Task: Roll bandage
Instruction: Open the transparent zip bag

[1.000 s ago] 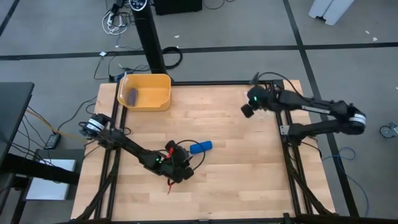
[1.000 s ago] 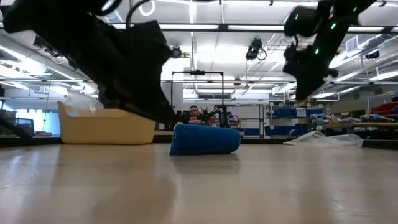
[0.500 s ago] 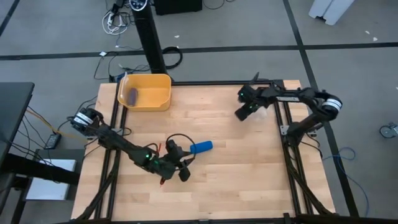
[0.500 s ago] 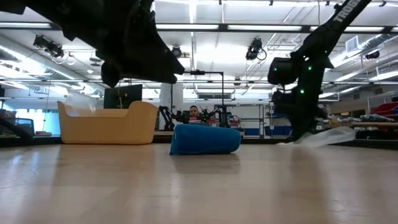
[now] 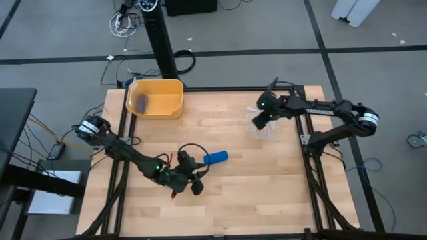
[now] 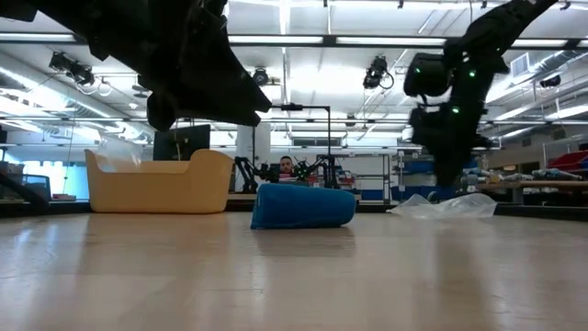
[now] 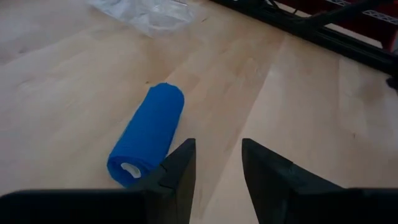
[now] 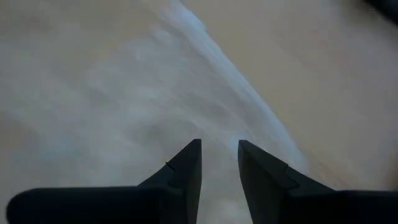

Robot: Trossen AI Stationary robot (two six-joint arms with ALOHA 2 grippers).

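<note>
**Tool-to-bandage alignment, left arm**

Left tool [image 5: 190,183] is raised above the table [image 5: 267,200] near its middle, its two fingers [image 7: 177,168] parted with nothing between them. The bandage [image 5: 215,158] lies on the table as a finished blue roll, just beyond the tool and slightly to its right, close to it but apart. In the left wrist view the roll [image 7: 147,134] runs lengthwise away from the fingers, its open end [image 7: 127,168] nearest them, so its long axis lies roughly along the tool's line of reach rather than across it.

Right tool [image 5: 260,120] hangs over the far right of the table above a clear plastic packet [image 5: 263,130], fingers [image 8: 183,171] parted and empty, well apart from the roll. The left arm is the nearer one.

Judgement: rolling appears complete; any further grip needs the fingers turned across the roll.
</note>
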